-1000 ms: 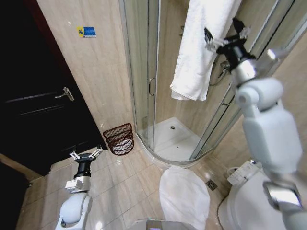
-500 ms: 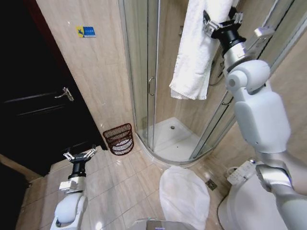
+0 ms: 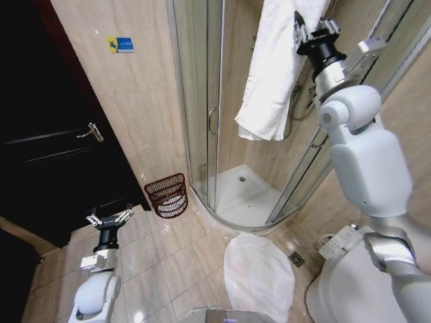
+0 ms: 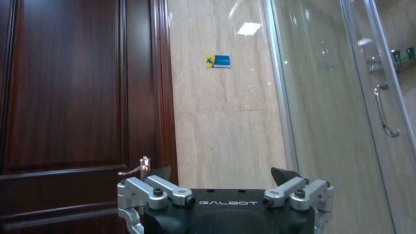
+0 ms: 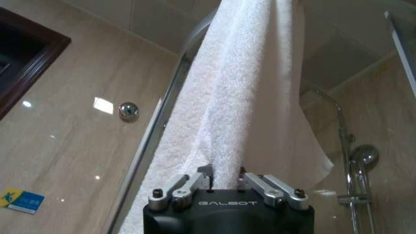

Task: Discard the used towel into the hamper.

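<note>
The towel point(image 3: 273, 74) is white, thick and nubbly terry cloth, hanging in long soft folds from high on the glass shower enclosure point(image 3: 202, 108), its lower corner drooping free above the white shower tray point(image 3: 246, 195). The right gripper point(image 3: 312, 31) is raised to it, and in the right wrist view its metal fingers point(image 5: 195, 183) are pinched together on a vertical fold of the cloth. The hamper point(image 3: 167, 194) is a small round basket of dark reddish-brown openwork, slightly tapered, with horizontal hoops and upright ribs; it stands on the glossy beige floor tiles against the wall, between the dark wooden door point(image 3: 47, 148) and the enclosure. The left gripper point(image 3: 108, 219) hangs low near the floor, fingers spread apart and holding nothing.
</note>
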{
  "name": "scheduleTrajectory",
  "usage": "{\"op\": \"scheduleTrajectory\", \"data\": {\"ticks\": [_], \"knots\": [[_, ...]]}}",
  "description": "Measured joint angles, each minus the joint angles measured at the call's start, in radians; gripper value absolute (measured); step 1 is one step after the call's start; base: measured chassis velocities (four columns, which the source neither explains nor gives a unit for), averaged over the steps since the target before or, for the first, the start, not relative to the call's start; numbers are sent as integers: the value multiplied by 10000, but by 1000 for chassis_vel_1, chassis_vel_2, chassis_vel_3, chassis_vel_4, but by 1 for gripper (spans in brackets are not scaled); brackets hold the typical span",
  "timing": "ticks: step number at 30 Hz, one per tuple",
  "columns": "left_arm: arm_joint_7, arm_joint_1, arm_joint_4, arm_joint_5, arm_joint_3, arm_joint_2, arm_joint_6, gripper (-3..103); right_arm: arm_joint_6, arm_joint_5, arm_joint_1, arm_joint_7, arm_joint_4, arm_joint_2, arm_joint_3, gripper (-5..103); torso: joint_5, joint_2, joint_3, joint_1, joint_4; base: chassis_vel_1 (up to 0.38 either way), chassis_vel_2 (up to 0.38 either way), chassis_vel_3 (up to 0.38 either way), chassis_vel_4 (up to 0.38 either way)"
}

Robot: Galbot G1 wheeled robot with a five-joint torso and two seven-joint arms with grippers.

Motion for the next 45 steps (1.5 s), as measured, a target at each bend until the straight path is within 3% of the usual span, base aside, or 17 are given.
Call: {"op": "scheduleTrajectory", "data": {"ticks": [2,7,15,18,25,28,30,33,35,37,39,45], "knots": [[1,38,-58,26,16,-38,-5,100,10,63,-183,-13,109,-75,72,7,0,-1,0,-1,0,0,0,0,0],[2,114,-143,32,33,-49,-5,100,24,173,-538,-5,323,-221,204,2,0,-2,-1,-1,2,0,0,0,0],[5,156,-177,11,118,-26,-44,100,117,700,-2298,164,1426,-887,1051,2,1,-2,-3,-2,1,0,0,0,0],[6,146,-147,17,196,-20,-111,100,183,709,-4016,160,2081,-1072,1869,2,2,-2,-3,-3,2,0,0,0,0],[14,140,-111,28,237,41,-167,100,212,649,-6165,21,2858,-1091,3230,2,-3,-4,-3,-3,-1,0,0,0,0],[19,115,-80,13,250,123,-172,100,373,193,-8143,-215,3341,-683,4141,2,3,-4,-3,-3,1,0,0,0,0],[20,100,-68,12,262,136,-173,100,436,52,-8565,-261,3429,-539,4274,2,0,-4,-3,-3,2,0,0,0,0],[59,58,-34,10,360,199,-173,100,1049,-777,-10320,-354,3775,309,4651,2,3,-4,-2,-3,-1,0,0,0,0],[80,42,-34,9,381,207,-169,100,1147,-967,-10646,-398,3845,520,4704,2,3,-5,-2,-3,-1,0,0,0,0],[110,-52,-35,8,463,240,-87,100,1448,-1522,-11803,-508,4116,1257,4822,2,6,-6,0,-2,-2,0,0,0,0],[110,-90,-39,7,478,245,-42,100,1504,-1655,-12028,-534,4172,1422,4834,2,2,-5,-1,-2,-2,0,0,0,0],[109,-419,-54,-8,582,215,320,100,1957,-2887,-13332,-710,4414,2861,4648,2,-1,-5,-2,-2,0,0,0,0,0]]}}
